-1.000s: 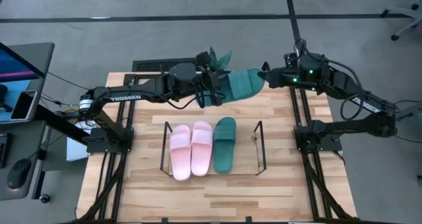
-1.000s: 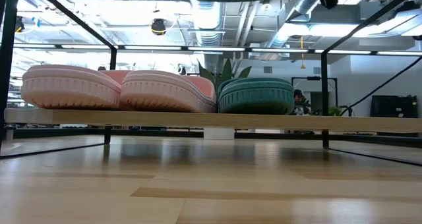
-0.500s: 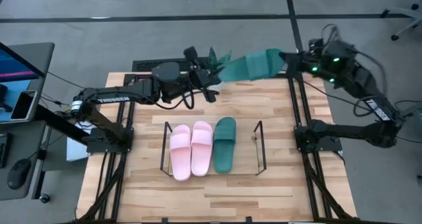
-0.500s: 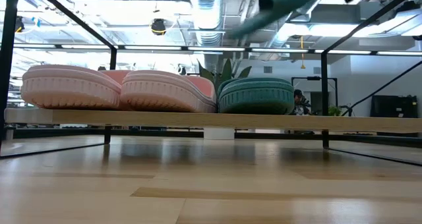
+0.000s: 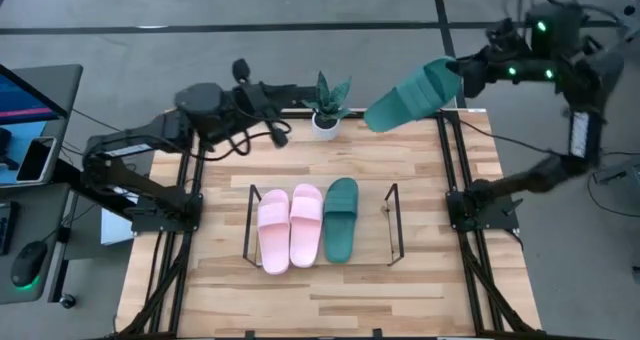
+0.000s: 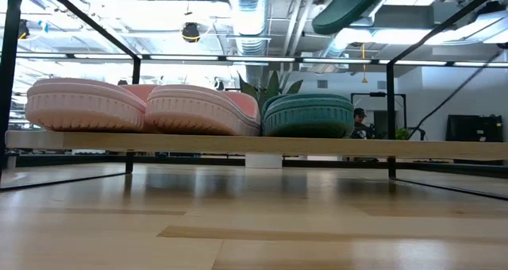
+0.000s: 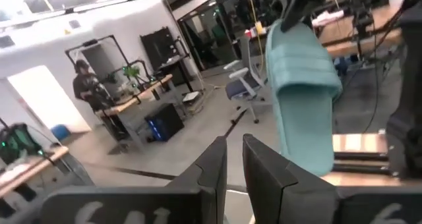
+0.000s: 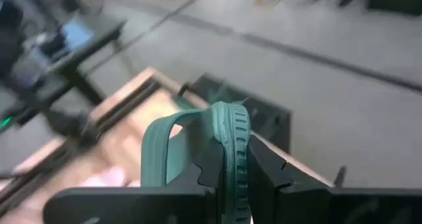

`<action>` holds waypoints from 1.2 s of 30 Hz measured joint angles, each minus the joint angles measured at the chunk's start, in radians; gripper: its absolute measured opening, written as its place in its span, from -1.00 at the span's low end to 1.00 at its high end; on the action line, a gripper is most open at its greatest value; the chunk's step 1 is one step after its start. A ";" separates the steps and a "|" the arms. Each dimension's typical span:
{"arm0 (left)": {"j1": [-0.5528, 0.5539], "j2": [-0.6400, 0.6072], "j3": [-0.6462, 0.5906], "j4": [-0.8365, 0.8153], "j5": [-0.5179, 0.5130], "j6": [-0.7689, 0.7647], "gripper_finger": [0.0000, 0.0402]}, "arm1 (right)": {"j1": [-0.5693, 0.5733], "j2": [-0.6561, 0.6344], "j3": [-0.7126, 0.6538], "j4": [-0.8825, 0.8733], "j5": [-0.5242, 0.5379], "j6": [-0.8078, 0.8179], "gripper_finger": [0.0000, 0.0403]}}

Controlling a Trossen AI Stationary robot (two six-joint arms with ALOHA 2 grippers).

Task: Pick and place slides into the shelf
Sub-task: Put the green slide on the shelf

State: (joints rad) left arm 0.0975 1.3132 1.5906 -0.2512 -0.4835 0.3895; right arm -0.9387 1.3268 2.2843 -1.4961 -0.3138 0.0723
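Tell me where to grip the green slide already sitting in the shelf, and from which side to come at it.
Grip the wide strap of the dark green slide in the shelf, coming straight down from above. It lies flat, sole down, with a pink slide tight against one side; the strap arches above the footbed, so probably one finger fits under it and one over.

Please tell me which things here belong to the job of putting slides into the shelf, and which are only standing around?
Belong to the job:
- two pink slides on the shelf
- green slide beside them
- second green slide, held aloft by the right gripper

Standing around:
- small potted plant
- monitor
- computer mouse
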 joint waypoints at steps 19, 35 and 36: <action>0.000 -0.084 0.000 -0.286 0.007 -0.271 -0.80 | -0.034 0.282 0.011 -0.074 -0.440 -0.157 -0.85; 0.000 -0.120 -0.001 -0.405 0.006 -0.297 -0.80 | 0.152 0.375 -0.052 -0.074 -0.579 -0.212 -0.85; 0.000 -0.123 -0.001 -0.405 0.006 -0.299 -0.80 | 0.163 0.374 -0.067 -0.074 -0.578 -0.213 -0.85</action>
State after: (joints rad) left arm 0.0971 1.1902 1.5894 -0.6563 -0.4774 0.0902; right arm -0.7762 1.7010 2.2173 -1.5698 -0.8921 -0.1408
